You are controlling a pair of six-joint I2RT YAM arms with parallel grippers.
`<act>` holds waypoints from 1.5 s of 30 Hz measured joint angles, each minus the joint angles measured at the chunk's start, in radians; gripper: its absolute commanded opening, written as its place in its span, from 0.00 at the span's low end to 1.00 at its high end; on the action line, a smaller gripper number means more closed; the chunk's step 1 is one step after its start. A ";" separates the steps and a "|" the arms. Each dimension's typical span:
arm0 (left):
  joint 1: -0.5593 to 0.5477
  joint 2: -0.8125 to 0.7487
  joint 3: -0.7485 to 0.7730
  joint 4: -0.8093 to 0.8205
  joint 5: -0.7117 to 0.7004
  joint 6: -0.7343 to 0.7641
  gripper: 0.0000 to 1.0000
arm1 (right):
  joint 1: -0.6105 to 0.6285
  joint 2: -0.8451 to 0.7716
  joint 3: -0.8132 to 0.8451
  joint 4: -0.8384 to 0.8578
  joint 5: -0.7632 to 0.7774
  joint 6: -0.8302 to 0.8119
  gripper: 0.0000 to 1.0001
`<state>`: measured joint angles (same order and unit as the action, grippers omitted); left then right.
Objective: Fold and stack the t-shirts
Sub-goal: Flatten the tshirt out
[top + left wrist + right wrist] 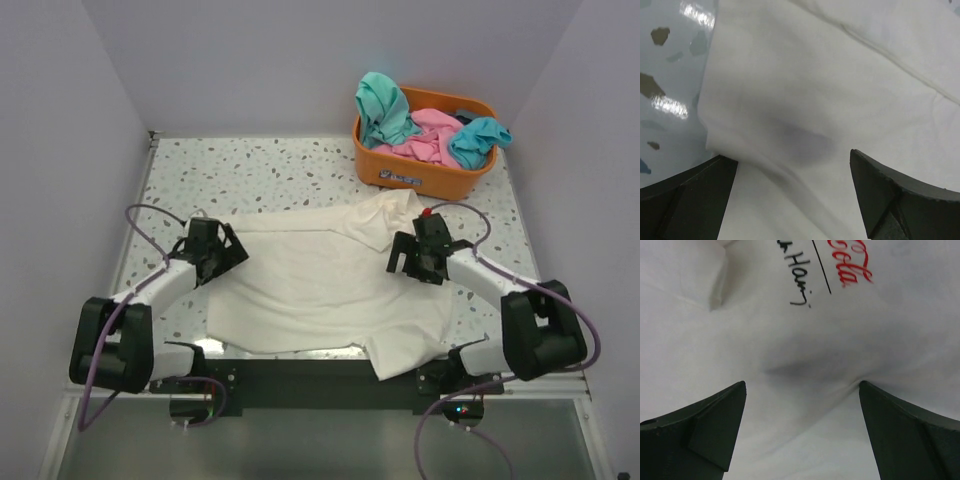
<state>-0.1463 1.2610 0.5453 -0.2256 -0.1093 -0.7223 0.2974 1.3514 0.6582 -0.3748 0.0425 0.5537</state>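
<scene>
The orange basket (420, 176) sits at the far right corner of the speckled table (250, 170) and holds 3 bunched garments. A teal t-shirt (380, 108) is heaped at its left end and hangs over the rim. A pink t-shirt (430, 136) fills the middle, and another teal t-shirt (478, 141) is piled at the right end. A small dark patch shows behind the pink cloth (too little of it shows to name).

The cream-white t-shirt (325, 285) lies spread out on the table between the 2 arms, its far edge close to the basket. Its near edge reaches the table's front edge and 1 sleeve is folded up toward the basket.

The left gripper (228, 256) is over the shirt's left side with its jaws spread wide. In its wrist view the cloth fills the gap between the 2 fingers (700, 200), and the shirt's edge meets bare table at the left.

The right gripper (400, 262) is over the shirt's right side, also wide open. Its wrist view shows a shallow crease in the cloth between its fingers (910, 435), with red script (850, 265) and black handwriting (797, 277) beyond them. I cannot tell whether either gripper's tips touch the fabric.
</scene>
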 measured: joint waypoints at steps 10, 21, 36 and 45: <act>0.014 0.424 0.367 0.085 -0.055 0.016 1.00 | -0.006 0.346 0.308 0.103 0.080 0.001 0.99; 0.046 0.476 0.494 -0.029 -0.032 0.051 1.00 | -0.028 0.372 0.415 0.074 0.051 -0.058 0.99; 0.003 -0.376 -0.093 -0.314 -0.031 -0.138 0.99 | 0.037 -0.428 -0.013 -0.119 0.062 0.035 0.99; -0.041 -0.277 -0.127 -0.247 -0.007 -0.203 0.61 | 0.037 -0.654 -0.085 -0.340 0.087 0.123 0.99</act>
<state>-0.1871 0.9844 0.4179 -0.4728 -0.1162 -0.9249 0.3347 0.6971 0.5728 -0.7143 0.1291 0.6765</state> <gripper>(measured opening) 0.663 0.986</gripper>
